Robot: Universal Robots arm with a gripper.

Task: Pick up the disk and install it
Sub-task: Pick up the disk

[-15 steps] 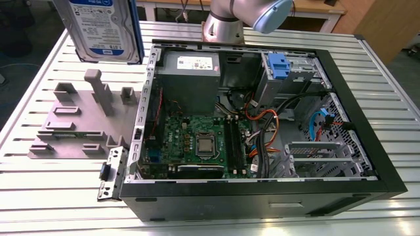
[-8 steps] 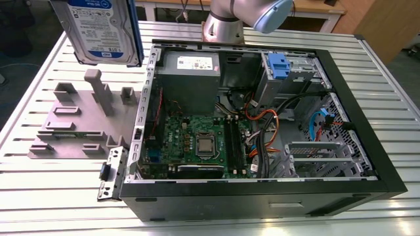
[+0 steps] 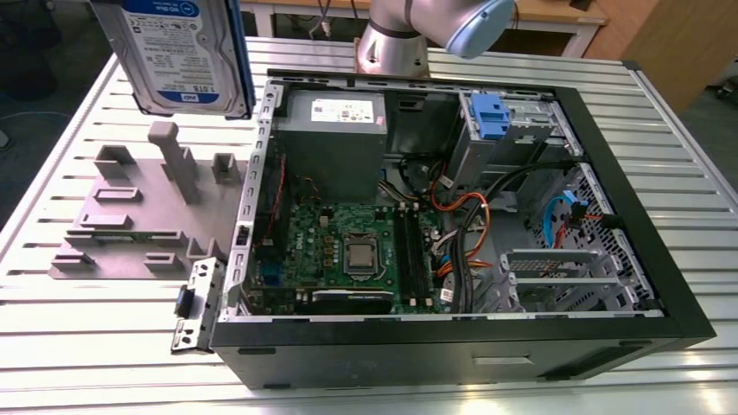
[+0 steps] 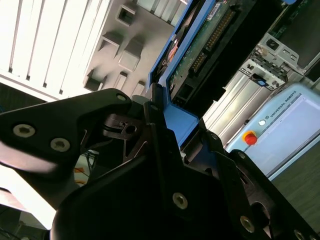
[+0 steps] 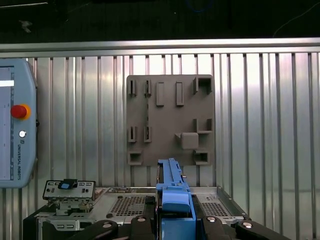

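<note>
The disk (image 3: 185, 52) hangs high over the table at the exterior view's left, above the grey holder plate (image 3: 127, 225); its white-and-blue label faces the camera and blue rails run along its edges. In both wrist views my gripper (image 5: 172, 222) is shut on the disk's blue-railed edge (image 5: 172, 192), with a black finger (image 5: 137, 222) on each side. The second wrist view shows the gripper (image 4: 180, 130) clamped on the blue rail, with the disk's green circuit side (image 4: 200, 45) beyond it. The holder plate (image 5: 170, 120) holds a thin green memory stick.
The open computer case (image 3: 680, 259) lies on the slatted metal table (image 3: 69, 337), with a grey power supply (image 3: 334, 130), motherboard (image 3: 346, 251), cables and a blue-tabbed drive bay (image 3: 490, 117). The arm's base (image 3: 392, 43) stands behind the case. A teach pendant (image 5: 15, 125) lies on the table.
</note>
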